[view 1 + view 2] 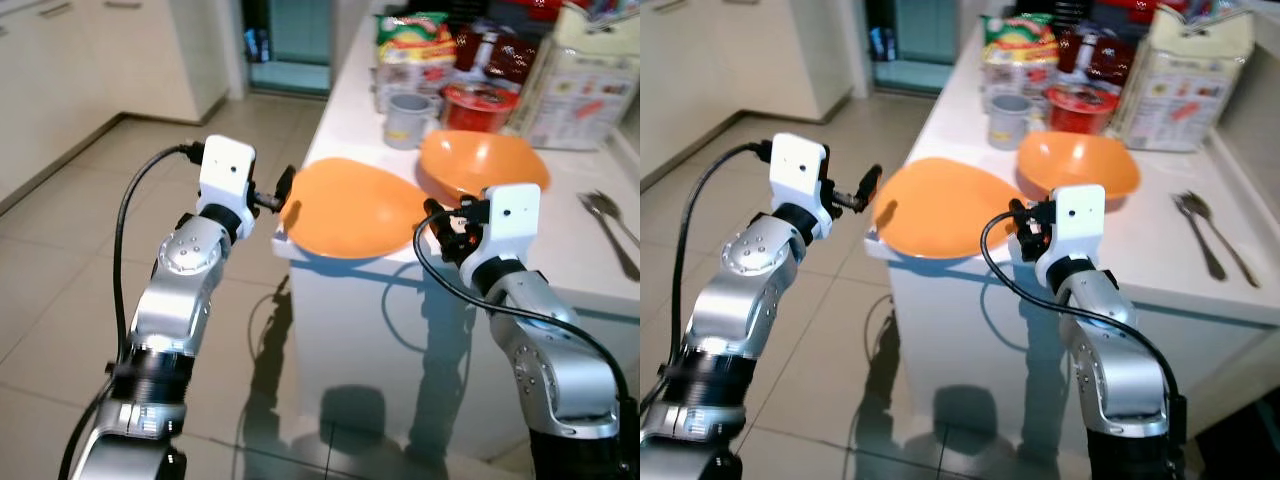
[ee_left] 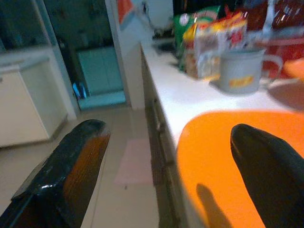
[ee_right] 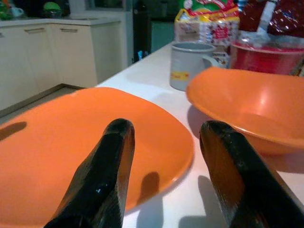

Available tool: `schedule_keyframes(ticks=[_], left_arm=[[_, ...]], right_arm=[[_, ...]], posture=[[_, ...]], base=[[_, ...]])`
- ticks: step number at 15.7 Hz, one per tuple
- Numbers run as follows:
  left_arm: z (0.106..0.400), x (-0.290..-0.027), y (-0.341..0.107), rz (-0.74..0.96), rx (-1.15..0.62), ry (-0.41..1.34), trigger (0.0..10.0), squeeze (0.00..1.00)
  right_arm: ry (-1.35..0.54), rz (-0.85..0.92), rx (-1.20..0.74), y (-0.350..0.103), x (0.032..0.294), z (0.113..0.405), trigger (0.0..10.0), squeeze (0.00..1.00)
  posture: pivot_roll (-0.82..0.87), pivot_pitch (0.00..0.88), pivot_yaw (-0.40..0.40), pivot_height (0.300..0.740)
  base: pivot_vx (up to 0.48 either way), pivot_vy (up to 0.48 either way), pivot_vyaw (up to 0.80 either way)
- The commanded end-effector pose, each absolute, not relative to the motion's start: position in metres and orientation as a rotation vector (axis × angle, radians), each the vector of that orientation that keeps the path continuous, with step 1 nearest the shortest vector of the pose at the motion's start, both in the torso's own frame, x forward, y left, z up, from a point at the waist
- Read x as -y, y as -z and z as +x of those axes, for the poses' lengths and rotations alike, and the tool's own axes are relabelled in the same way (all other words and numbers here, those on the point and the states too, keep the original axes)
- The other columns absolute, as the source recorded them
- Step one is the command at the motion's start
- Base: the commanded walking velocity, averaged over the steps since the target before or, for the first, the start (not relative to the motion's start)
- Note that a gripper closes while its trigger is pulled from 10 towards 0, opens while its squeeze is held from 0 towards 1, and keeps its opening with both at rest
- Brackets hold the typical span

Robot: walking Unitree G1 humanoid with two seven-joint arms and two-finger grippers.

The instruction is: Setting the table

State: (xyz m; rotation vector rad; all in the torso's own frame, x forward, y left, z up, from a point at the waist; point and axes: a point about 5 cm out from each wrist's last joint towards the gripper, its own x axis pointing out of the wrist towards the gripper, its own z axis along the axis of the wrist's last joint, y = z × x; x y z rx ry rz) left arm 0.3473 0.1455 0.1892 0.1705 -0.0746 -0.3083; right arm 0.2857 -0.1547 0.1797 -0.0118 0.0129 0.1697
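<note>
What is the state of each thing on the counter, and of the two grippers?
orange plate: flat on the counter's near corner, overhanging its edge, empty.
orange bowl: upright behind the plate, empty.
grey mug: upright, handle toward the bowl.
spoon and fork: lying flat, side by side.
left gripper: open, at the plate's left rim.
right gripper: open, over the plate's right edge.

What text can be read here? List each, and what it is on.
None reads clearly.
Grey mug: yellow label, blurred.
Snack bag: print too small.
White carton: print blurred.
Red tub: lid print unreadable.
</note>
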Motion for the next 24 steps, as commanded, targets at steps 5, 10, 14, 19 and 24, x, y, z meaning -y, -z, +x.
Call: schedule_keyframes(ticks=[5, 10, 14, 19, 24], left_arm=[[0.37, -0.145, -0.184, 0.122, 0.039, 0.419, 10.0, 0.0], [0.385, -0.135, -0.181, 0.079, 0.004, 0.513, 10.0, 0.0], [0.392, -0.131, -0.173, 0.136, -0.058, 0.543, 10.0, 0.0], [0.389, -0.132, -0.151, 0.196, -0.134, 0.551, 10.0, 0.0], [0.387, -0.129, -0.143, 0.226, -0.15, 0.572, 10.0, 0.0]], right_arm=[[-0.177, 0.013, -0.019, -0.188, 0.161, 0.284, 10.0, 0.0], [-0.175, 0.031, -0.027, -0.193, 0.164, 0.279, 10.0, 0.0], [-0.182, 0.042, -0.039, -0.197, 0.165, 0.277, 10.0, 0.0], [-0.13, 0.127, -0.044, -0.203, 0.172, 0.282, 10.0, 0.0], [-0.037, 0.221, -0.07, -0.202, 0.185, 0.288, 10.0, 0.0]], posture=[[-0.02, 0.0, -0.011, 0.74], [-0.05, 0.0, 0.006, 0.74], [-0.07, 0.0, 0.008, 0.74], [-0.07, 0.0, 0.003, 0.74], [-0.07, 0.0, -0.003, 0.74]], base=[[0.0, 0.0, 0.0], [0.0, 0.0, 0.0], [0.0, 0.0, 0.0], [0.0, 0.0, 0.0], [0.0, 0.0, 0.0]])
